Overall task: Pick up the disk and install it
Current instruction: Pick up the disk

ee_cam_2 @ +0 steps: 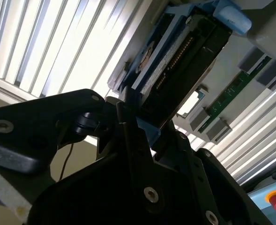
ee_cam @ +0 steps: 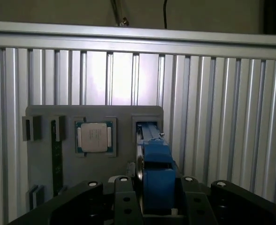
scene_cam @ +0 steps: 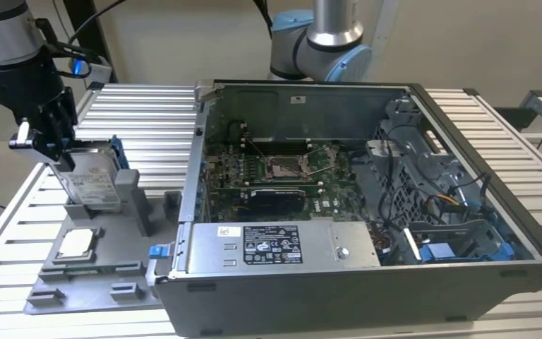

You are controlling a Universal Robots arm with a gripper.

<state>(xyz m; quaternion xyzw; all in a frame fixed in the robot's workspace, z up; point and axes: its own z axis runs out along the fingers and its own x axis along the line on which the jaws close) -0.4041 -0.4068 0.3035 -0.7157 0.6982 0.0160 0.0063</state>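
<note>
Jaws of the gripper (scene_cam: 64,152) are seen pinched on the disk (scene_cam: 94,180) at the exterior view's upper left. The disk is held upright on its edge, with its white label turned toward the camera and its blue frame running along its sides. Its lower end is set at the upright slot of the grey tray (scene_cam: 111,286); whether it is clear of that slot cannot be told. A small square chip (scene_cam: 76,244) is seated flat in a recess of the same tray, just beside the slot, and a green memory strip (scene_cam: 111,267) is laid in a groove near the tray's front edge. The tray is placed on a slatted aluminium table (scene_cam: 149,113). An open computer case (scene_cam: 497,282) is stood at the centre and right, touching the tray's side. A motherboard (scene_cam: 281,166), a grey box with a black-and-white label (scene_cam: 281,244) and a drive cage with blue parts (scene_cam: 440,251) are housed inside the case.
</note>
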